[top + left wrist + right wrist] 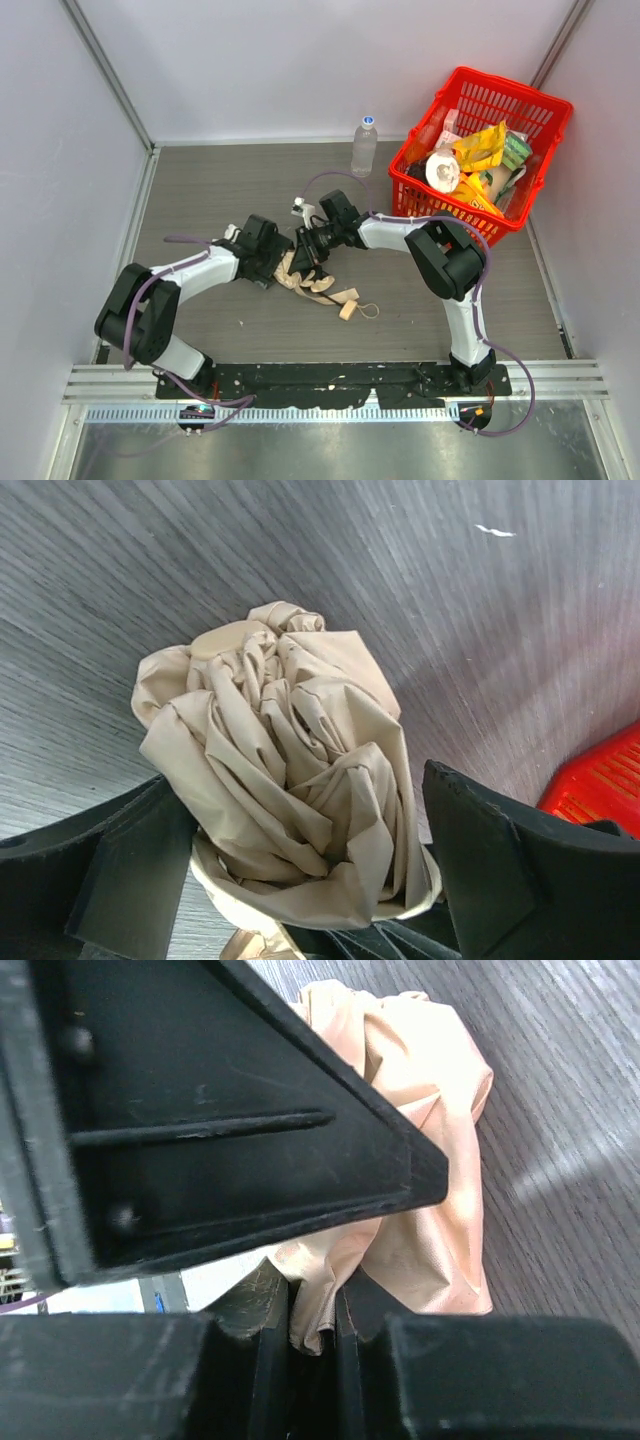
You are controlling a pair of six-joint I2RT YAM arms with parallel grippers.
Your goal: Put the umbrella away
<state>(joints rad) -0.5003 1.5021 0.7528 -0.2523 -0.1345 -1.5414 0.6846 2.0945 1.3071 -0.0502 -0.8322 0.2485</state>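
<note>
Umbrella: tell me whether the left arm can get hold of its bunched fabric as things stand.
Probably yes. The left gripper stands open, its jaws on either side of the umbrella, with nothing else between them. The right gripper pinches a fold of it, seemingly out of the way.

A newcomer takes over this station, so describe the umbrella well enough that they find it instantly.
On the grey table, look to the middle, left of the red basket. There lies the umbrella, a crumpled bundle with a small handle at its near end. Its pale cream-beige fabric sets it apart from the clear bottle and the bright packets.
</note>
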